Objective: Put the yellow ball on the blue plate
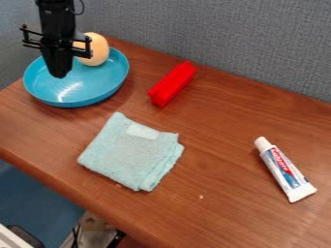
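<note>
The yellow ball [95, 48] rests inside the blue plate [85, 93], against its far right rim. The plate sits at the table's back left corner. My gripper [60, 70] points straight down over the plate, just left of the ball, its black fingers drawn together with nothing between them. The tips hang close to the plate's floor. The ball's left side is partly hidden behind the gripper.
A red block [171, 83] lies right of the plate. A light teal folded cloth [132, 150] sits mid-table toward the front. A toothpaste tube [284, 167] lies at the right. The wooden table's [220, 126] front edge runs diagonally at lower left.
</note>
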You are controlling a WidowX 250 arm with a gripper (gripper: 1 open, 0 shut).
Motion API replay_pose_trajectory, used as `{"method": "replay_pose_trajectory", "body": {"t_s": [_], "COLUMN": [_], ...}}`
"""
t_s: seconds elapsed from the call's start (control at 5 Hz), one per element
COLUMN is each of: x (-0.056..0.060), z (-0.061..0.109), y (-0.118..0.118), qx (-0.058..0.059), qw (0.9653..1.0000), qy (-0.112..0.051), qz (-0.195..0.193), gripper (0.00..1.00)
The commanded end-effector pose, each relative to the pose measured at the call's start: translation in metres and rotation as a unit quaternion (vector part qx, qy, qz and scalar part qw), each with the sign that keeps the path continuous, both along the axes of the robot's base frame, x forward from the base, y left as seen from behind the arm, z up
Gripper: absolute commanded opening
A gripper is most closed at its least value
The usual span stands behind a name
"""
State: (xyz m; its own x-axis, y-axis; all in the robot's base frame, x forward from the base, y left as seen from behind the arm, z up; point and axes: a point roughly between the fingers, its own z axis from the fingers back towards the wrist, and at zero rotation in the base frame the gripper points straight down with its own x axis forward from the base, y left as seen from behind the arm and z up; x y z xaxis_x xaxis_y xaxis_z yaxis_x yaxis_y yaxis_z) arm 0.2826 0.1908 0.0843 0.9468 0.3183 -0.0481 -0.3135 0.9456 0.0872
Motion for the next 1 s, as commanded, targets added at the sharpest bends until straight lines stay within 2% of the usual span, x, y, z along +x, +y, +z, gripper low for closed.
{"method": "replay_pose_trajectory", "body": {"t_s": [0.0, 0.2, 0.8], "x": [0.0057, 0.0072, 0.0153], "z": [0.0153, 0.0161, 0.0179], "y": [0.0039, 0.0035, 0.0068], "qx": [0.006, 0.002, -0.002], "qw": [0.9998, 0.9998, 0.9996], "qy": [-0.02, -0.02, -0.026], "qz": [-0.001, -0.003, -0.005], "gripper": [1.0, 1.0, 1.0]}}
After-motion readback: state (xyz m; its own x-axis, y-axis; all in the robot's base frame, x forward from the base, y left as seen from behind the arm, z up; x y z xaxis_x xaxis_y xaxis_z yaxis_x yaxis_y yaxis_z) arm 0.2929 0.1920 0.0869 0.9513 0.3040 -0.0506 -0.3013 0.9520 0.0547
